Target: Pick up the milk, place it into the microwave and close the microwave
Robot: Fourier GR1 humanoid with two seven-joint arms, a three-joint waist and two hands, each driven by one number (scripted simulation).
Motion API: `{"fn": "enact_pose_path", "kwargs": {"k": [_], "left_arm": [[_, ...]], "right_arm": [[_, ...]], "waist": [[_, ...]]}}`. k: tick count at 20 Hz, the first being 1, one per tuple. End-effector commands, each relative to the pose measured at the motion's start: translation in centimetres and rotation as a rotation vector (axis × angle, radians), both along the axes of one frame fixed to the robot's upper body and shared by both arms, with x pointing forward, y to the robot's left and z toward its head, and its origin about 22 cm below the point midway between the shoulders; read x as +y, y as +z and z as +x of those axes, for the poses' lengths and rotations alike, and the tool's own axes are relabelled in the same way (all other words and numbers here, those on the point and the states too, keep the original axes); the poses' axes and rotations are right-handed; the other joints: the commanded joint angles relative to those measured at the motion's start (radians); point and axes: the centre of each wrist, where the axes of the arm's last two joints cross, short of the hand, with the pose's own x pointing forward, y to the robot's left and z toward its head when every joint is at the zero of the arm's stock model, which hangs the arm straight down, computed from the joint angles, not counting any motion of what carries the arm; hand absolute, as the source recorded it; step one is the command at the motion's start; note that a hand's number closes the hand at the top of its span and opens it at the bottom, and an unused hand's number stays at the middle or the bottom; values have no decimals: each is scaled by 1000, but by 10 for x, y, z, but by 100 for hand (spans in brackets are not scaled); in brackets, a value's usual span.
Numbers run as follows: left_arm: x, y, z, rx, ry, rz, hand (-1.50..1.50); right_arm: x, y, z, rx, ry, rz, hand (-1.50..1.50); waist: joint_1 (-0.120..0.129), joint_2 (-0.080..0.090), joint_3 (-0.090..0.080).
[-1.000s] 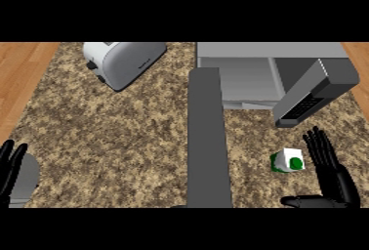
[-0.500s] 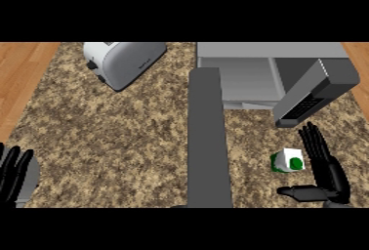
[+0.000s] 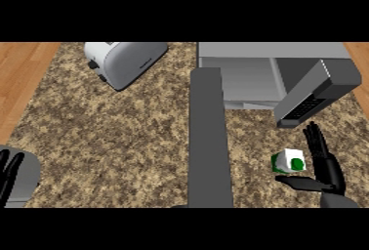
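The milk [image 3: 290, 161] sits on the counter [image 3: 122, 132], near the open microwave [image 3: 270, 73]. The right hand [image 3: 323, 168] is just right of it, fingers straight, thumb out below the carton. The left hand [image 3: 9, 171] rests open at the near left edge. A toaster [image 3: 122, 61] stands far left.

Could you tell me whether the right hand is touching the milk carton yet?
Apart: the head view shows counter between the milk carton and the open right hand.
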Motion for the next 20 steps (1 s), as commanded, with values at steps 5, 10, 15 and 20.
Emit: {"fn": "enact_pose_path", "kwargs": {"k": [5, 10, 15, 20], "left_arm": [[0, 12, 3, -25, -4, -6, -150], [7, -2, 0, 8, -4, -2, -150], [-2, 0, 4, 8, -2, -3, -150], [-1, 1, -1, 12, -7, -27, -150]], "right_arm": [[-28, -18, -7, 31, -7, 44, -150], [-11, -28, -22, 100, 319, 218, -150], [3, -13, 9, 0, 411, 291, 150], [22, -12, 12, -151, 173, 85, 150]], "waist": [[8, 3, 2], [10, 1, 2], [2, -1, 2], [-6, -4, 0]]}}
